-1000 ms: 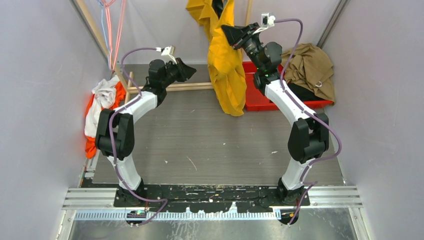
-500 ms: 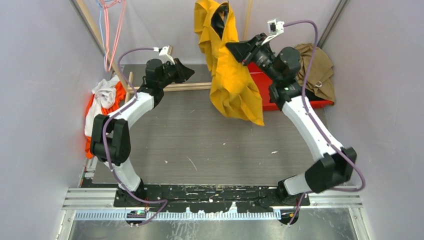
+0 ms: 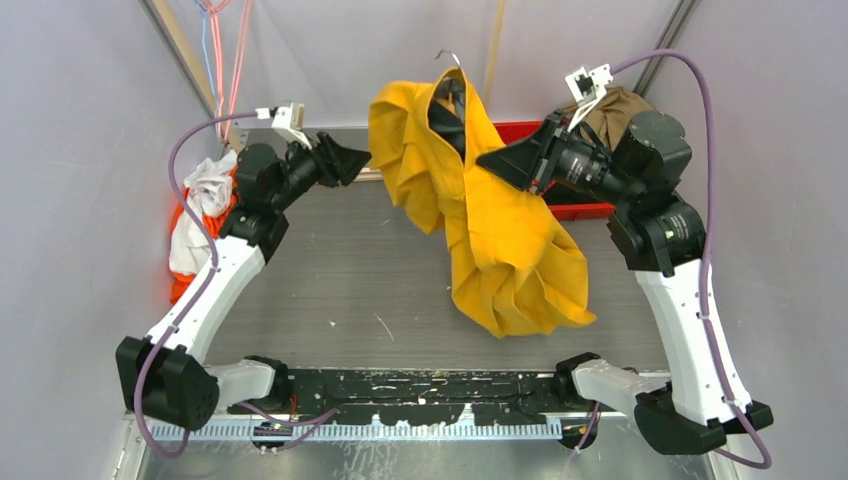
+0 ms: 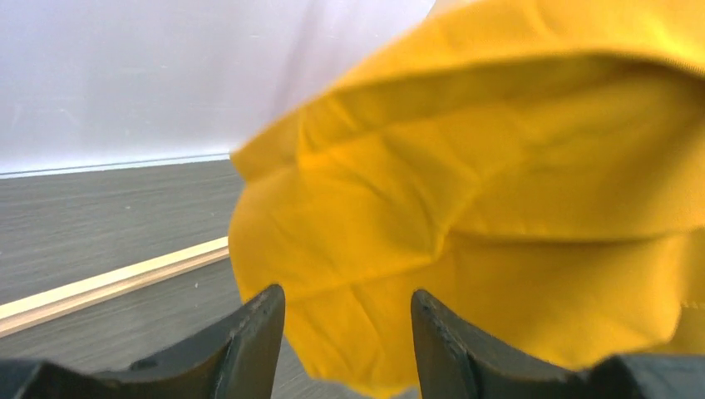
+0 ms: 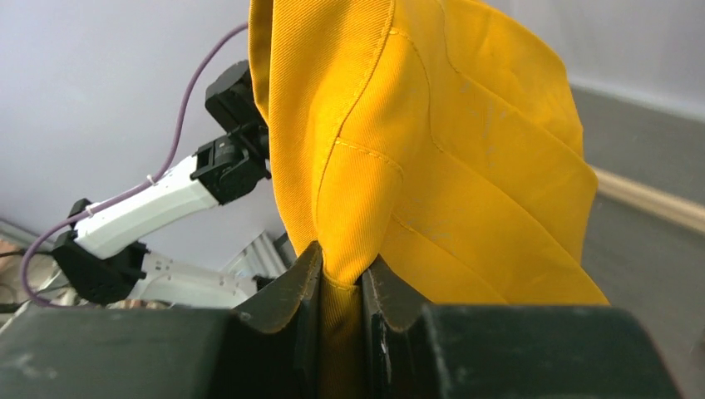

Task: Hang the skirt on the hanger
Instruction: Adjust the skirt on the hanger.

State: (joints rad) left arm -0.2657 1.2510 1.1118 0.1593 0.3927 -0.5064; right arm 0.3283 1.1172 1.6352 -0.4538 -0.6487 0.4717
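Observation:
The yellow skirt hangs in the air over the middle of the table, draped round a wooden hanger whose wire hook sticks out at the top. My right gripper is shut on a fold of the skirt; its fingers pinch the cloth between them. My left gripper is open just left of the skirt's edge. In the left wrist view the skirt fills the space beyond the spread fingertips, and nothing is clamped.
A red bin with a brown garment sits at the back right behind the right arm. White and orange clothes are piled at the left wall. A wooden batten lies across the table's far side.
The right arm swung the skirt and hanger forward and slightly higher, toward the table's middle. The left gripper opened and its arm rose and drew back.

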